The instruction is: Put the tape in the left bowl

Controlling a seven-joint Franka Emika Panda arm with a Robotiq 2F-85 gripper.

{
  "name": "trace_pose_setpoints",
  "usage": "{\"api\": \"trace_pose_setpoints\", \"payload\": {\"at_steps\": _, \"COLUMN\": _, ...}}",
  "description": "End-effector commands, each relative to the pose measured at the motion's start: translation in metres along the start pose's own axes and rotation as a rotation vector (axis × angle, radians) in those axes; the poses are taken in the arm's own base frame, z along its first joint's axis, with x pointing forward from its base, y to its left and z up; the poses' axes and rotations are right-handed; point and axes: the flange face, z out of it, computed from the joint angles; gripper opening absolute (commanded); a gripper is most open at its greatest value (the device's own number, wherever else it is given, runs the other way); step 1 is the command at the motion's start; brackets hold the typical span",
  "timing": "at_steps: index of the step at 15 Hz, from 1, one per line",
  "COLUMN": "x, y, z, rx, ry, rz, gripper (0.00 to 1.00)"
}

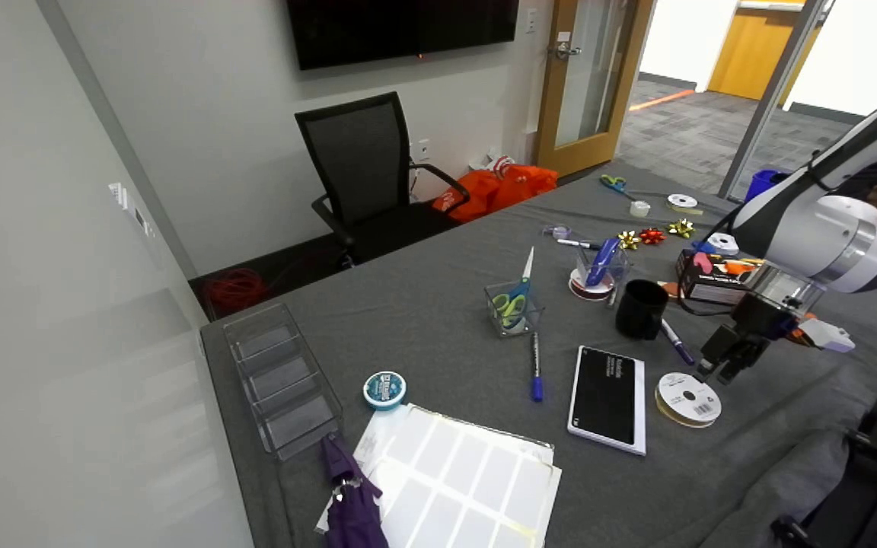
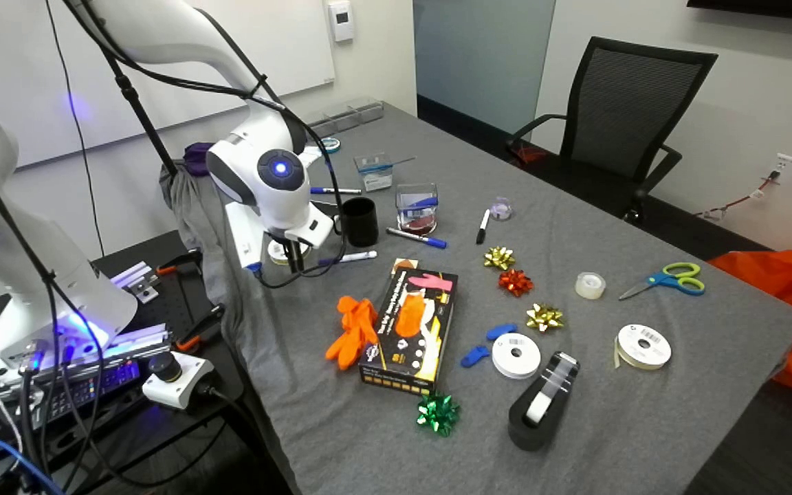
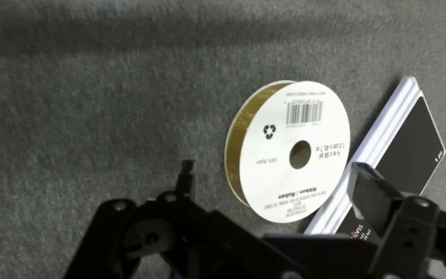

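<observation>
The tape, a flat white ribbon roll with gold ribbon and a dark centre hole (image 1: 688,399), lies on the grey cloth; it also shows in the wrist view (image 3: 269,128) and partly hidden in an exterior view (image 2: 276,253). My gripper (image 1: 714,373) is open and empty above the tape; in the wrist view its fingers (image 3: 272,164) are spread either side of the roll, apart from it. It also shows from behind (image 2: 295,258). The left bowl appears as a clear square container (image 1: 533,320) with green-handled scissors inside, in both exterior views (image 2: 377,181).
A black notepad (image 1: 607,396) lies right beside the tape. A black cup (image 1: 640,310) and a marker (image 1: 677,341) are close by. Another clear container (image 2: 416,203) holds a blue item. A glove box (image 2: 410,330), a divided clear tray (image 1: 279,377) and white sheets (image 1: 461,479) are on the table.
</observation>
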Motion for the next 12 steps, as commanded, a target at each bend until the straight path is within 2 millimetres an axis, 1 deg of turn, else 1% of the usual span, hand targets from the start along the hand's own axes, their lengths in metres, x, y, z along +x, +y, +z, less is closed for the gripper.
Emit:
{"api": "trace_pose_setpoints", "payload": {"at_steps": 1, "x": 0.000, "y": 0.002, "z": 0.011, "rx": -0.010, "ry": 0.010, "rz": 0.010, "gripper": 1.00}}
{"api": "trace_pose_setpoints", "payload": {"at_steps": 2, "x": 0.000, "y": 0.003, "z": 0.013, "rx": -0.008, "ry": 0.013, "rz": 0.016, "gripper": 0.92}}
{"api": "trace_pose_setpoints", "payload": {"at_steps": 3, "x": 0.000, "y": 0.002, "z": 0.015, "rx": -0.006, "ry": 0.019, "rz": 0.023, "gripper": 0.73}}
{"api": "trace_pose_setpoints", "payload": {"at_steps": 8, "x": 0.003, "y": 0.000, "z": 0.021, "rx": 0.018, "ry": 0.046, "rz": 0.049, "gripper": 0.37}}
{"api": "trace_pose_setpoints", "payload": {"at_steps": 12, "x": 0.003, "y": 0.000, "z": 0.023, "rx": 0.006, "ry": 0.046, "rz": 0.051, "gripper": 0.09}}
